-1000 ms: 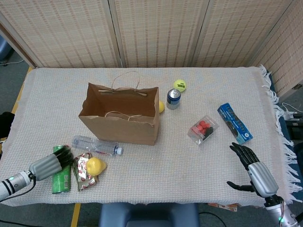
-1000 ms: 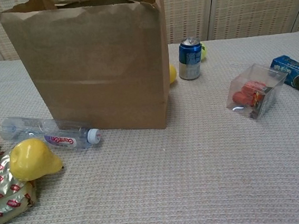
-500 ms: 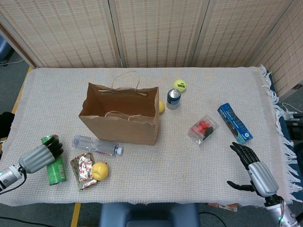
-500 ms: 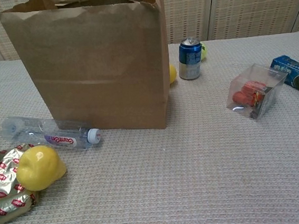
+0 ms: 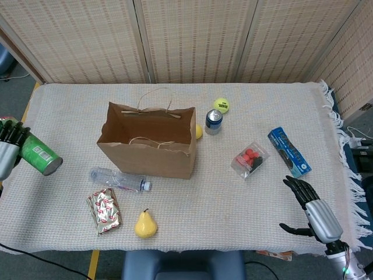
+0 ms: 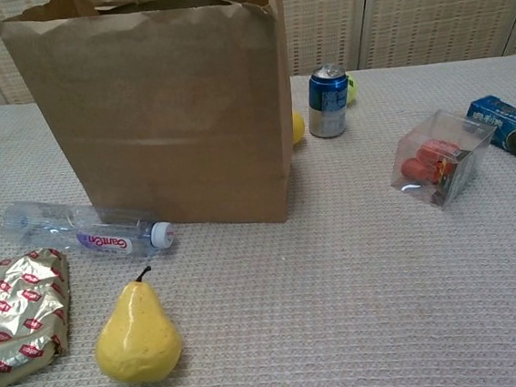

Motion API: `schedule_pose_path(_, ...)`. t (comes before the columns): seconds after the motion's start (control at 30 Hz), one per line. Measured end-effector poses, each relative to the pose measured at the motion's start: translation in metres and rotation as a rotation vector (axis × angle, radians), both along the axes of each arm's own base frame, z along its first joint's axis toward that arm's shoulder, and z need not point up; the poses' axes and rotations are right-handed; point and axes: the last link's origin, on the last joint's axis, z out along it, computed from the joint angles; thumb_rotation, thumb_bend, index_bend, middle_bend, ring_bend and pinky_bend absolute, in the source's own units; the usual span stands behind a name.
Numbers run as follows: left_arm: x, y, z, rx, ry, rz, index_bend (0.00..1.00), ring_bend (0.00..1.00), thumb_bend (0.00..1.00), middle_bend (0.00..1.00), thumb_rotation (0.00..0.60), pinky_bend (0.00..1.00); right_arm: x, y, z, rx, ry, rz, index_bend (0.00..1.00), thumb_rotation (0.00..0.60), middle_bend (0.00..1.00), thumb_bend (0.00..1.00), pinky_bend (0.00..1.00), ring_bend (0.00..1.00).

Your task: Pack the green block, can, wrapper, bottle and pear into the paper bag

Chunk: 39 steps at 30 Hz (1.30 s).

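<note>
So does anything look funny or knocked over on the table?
A little. The water bottle lies on its side in front of the paper bag, and the wrapper is crumpled flat beside the pear, which stands upright. Nothing is spilled or broken. The left hand holds the green block tilted at the table's edge.

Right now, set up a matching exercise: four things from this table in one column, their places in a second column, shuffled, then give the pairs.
Things
1. green block
2. pear
3. bottle
4. can

Places
A. lying flat just in front of the paper bag
B. held by the left hand at the table's left edge
C. standing upright to the right of the bag, near the tennis ball
D. upright near the front edge, beside the wrapper

Pairs: 1-B, 2-D, 3-A, 4-C
</note>
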Motion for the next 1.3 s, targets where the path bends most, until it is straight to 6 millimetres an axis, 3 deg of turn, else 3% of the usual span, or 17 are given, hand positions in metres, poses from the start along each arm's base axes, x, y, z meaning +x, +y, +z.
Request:
schedule_pose_path(0.13, 0.017, 0.006, 0.006, 0.100, -0.189, 0.006, 0.72, 0.62, 0.64, 0.67, 0.600, 0.70, 0.000, 0.000, 0.000, 0.000, 0.003, 0.000, 0.00, 0.600, 0.00, 0.01, 0.06, 0.00)
schedule_pose_path(0.27, 0.046, 0.015, 0.016, 0.174, -0.327, -0.035, 0.72, 0.62, 0.64, 0.67, 0.600, 0.70, -0.001, 0.001, 0.000, -0.002, 0.008, -0.006, 0.00, 0.600, 0.00, 0.02, 0.06, 0.00)
schedule_pose_path(0.53, 0.108, 0.038, 0.020, 0.211, -0.296, -0.155, 0.72, 0.62, 0.65, 0.67, 0.600, 0.70, -0.002, 0.002, 0.000, 0.003, 0.010, -0.012, 0.00, 0.600, 0.00, 0.01, 0.06, 0.00)
schedule_pose_path(0.73, 0.154, 0.059, -0.002, 0.204, -0.156, -0.267, 0.72, 0.62, 0.66, 0.67, 0.600, 0.71, -0.002, 0.003, 0.000, 0.007, 0.008, -0.012, 0.00, 0.600, 0.00, 0.01, 0.06, 0.00)
schedule_pose_path(0.97, 0.202, 0.075, -0.048, 0.170, -0.125, -0.357, 0.72, 0.62, 0.65, 0.67, 0.600, 0.71, -0.002, 0.003, -0.001, 0.016, -0.001, -0.018, 0.00, 0.600, 0.00, 0.02, 0.06, 0.00)
schedule_pose_path(1.1, 0.218, 0.083, -0.066, 0.152, -0.140, -0.363, 0.72, 0.62, 0.65, 0.67, 0.600, 0.71, -0.001, 0.004, -0.001, 0.026, -0.010, -0.020, 0.00, 0.600, 0.00, 0.02, 0.06, 0.00)
schedule_pose_path(1.3, 0.227, 0.097, -0.077, 0.151, -0.103, -0.353, 0.72, 0.62, 0.65, 0.67, 0.600, 0.70, 0.000, 0.004, -0.001, 0.030, -0.017, -0.022, 0.00, 0.600, 0.00, 0.02, 0.06, 0.00)
